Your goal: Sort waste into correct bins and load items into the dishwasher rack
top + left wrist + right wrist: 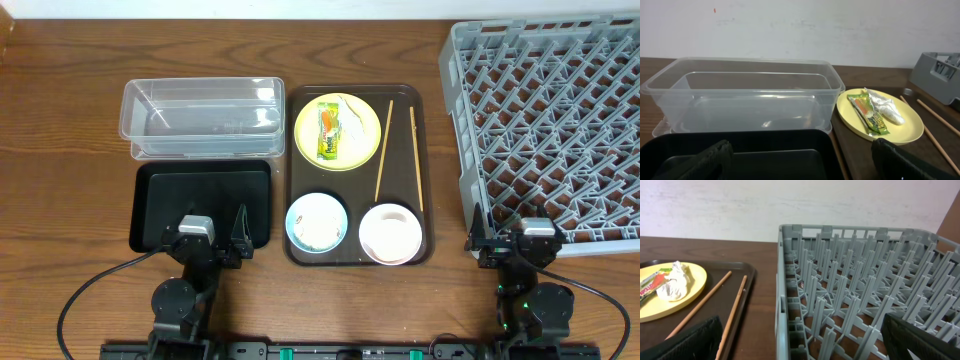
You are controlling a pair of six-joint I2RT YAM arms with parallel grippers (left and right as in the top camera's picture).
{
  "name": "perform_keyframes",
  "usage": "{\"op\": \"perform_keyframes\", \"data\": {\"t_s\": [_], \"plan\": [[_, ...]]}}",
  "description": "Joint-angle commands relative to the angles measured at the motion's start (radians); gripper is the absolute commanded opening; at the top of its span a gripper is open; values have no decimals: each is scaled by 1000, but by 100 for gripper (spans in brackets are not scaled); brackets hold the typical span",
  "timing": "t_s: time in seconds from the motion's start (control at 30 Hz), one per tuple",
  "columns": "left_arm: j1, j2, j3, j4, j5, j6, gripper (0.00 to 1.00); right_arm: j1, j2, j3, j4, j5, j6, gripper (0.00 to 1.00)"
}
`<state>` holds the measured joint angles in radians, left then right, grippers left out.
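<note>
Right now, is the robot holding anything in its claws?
No, nothing is held. The left gripper and the right gripper are both open and empty.

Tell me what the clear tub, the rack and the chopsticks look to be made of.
Clear tub: thin glossy plastic by its look; the walls are see-through and catch glints.
Rack: grey moulded plastic with a matt finish; it is an even lattice of pegs.
Chopsticks: probably bare wood or bamboo; they are thin light-brown sticks, and the grain is too fine to see.
</note>
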<state>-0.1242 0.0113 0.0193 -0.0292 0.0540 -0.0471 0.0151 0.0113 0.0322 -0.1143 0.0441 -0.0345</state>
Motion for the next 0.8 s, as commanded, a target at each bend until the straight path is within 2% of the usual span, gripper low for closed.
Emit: {"op": "perform_keyframes", "data": {"t_s": [0.0,0.13,0.37,0.5,0.63,0.77], "plan": [[5,-6,-15,-34,10,17,91,-8,-3,-7,5,0,-4,99],[5,-6,-15,-16,19,16,91,-8,-3,-7,16,0,-4,99],[5,-6,-14,100,75,16,91,-8,-3,-6,70,-61,-2,99],[5,-3,26,104,78,-3,91,-8,-1,15,73,-107,146,99],[5,63,140,36,87,-45,91,-8,50,90,60,-206,235,99],[5,246,348,-133,129,-48,91,-8,200,251,-19,-261,244,99]]}}
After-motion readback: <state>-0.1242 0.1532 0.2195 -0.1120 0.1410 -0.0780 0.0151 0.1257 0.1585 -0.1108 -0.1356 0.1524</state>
